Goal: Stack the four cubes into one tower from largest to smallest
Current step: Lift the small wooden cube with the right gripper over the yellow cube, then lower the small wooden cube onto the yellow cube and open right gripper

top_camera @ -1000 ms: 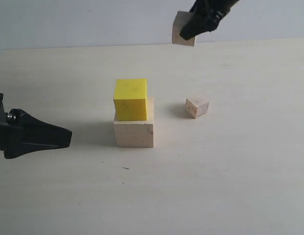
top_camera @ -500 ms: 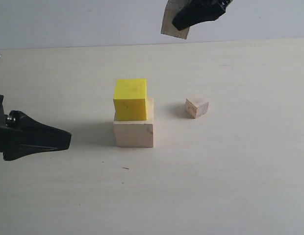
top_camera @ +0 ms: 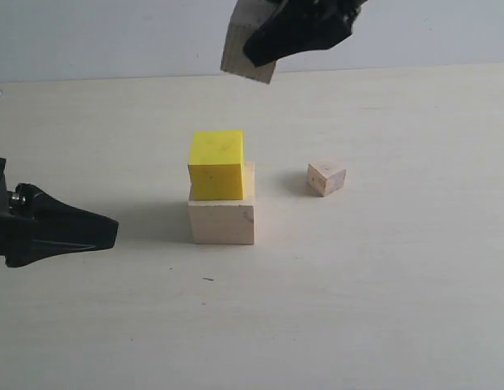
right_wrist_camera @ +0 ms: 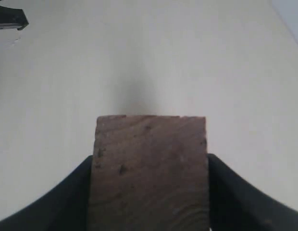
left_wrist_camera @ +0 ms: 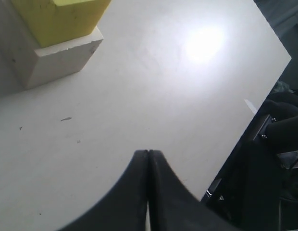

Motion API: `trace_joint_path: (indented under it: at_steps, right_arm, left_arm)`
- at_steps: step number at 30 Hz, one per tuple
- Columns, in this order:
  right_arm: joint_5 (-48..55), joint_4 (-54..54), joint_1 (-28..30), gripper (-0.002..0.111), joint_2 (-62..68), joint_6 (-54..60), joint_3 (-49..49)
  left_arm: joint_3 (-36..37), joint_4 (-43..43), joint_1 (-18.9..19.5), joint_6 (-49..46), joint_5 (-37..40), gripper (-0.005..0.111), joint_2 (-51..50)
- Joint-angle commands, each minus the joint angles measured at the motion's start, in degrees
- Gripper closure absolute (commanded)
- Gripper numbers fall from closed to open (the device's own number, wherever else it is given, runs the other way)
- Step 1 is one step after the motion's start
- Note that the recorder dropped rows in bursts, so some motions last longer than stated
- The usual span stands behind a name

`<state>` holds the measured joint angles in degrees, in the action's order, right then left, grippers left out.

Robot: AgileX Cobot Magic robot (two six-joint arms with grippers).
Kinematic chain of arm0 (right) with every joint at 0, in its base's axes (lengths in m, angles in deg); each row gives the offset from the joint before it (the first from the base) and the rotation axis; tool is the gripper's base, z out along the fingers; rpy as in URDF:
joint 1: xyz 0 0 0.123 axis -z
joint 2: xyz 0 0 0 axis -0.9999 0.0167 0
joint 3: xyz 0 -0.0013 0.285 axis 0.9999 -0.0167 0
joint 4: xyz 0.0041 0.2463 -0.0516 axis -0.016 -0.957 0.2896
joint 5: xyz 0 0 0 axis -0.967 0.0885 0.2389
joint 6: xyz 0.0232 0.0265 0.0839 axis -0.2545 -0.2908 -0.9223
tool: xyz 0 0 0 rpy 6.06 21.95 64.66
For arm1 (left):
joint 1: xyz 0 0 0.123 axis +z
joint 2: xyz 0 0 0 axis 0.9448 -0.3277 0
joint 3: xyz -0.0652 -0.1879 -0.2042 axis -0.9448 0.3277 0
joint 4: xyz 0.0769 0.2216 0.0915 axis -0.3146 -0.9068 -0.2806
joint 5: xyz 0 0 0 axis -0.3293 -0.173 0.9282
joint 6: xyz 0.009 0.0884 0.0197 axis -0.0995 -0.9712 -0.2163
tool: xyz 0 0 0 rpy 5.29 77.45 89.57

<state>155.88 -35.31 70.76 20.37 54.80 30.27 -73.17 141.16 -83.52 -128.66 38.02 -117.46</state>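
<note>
After swinging left, grips larger tan cube (top_camera: 236, 49) in right claw (top_camera: 264, 45), high, nearing yellow cube (top_camera: 216, 165). Lower as third tier; keep left claw (top_camera: 110, 230) closed.

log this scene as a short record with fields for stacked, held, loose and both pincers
stacked: yellow cube on pale cube
held: larger tan cube, in the air, higher than the yellow cube
loose: small tan cube on the table, right of the pale cube, apart from it
right pincer: closed on the larger tan cube
left pincer: shut, empty, raised, left of the pale cube
not yet placed: both tan cubes
</note>
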Motion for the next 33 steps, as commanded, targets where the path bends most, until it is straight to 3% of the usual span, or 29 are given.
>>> trace_joint_path:
  at_steps: [1,8,21,33]
  right_arm:
    - [-5.45,0.44,-4.09,0.108,-0.36,0.90,-2.20]
    - [-7.98,0.90,-6.06,0.108,0.43,7.32,-2.20]
    - [-8.32,3.43,-6.06,0.108,3.44,7.38,-1.96]
    - [-12.70,9.77,-9.65,0.108,4.85,4.09,-1.96]
  left_arm:
    - [-0.35,0.23,0.10,-0.39,-0.36,0.107,0.33]
    - [-0.35,0.23,0.10,-1.77,-0.15,0.107,0.33]
    - [-0.35,-0.35,0.10,-1.77,1.57,0.107,0.33]
    - [-0.35,-0.24,0.10,-1.77,1.68,0.107,0.33]
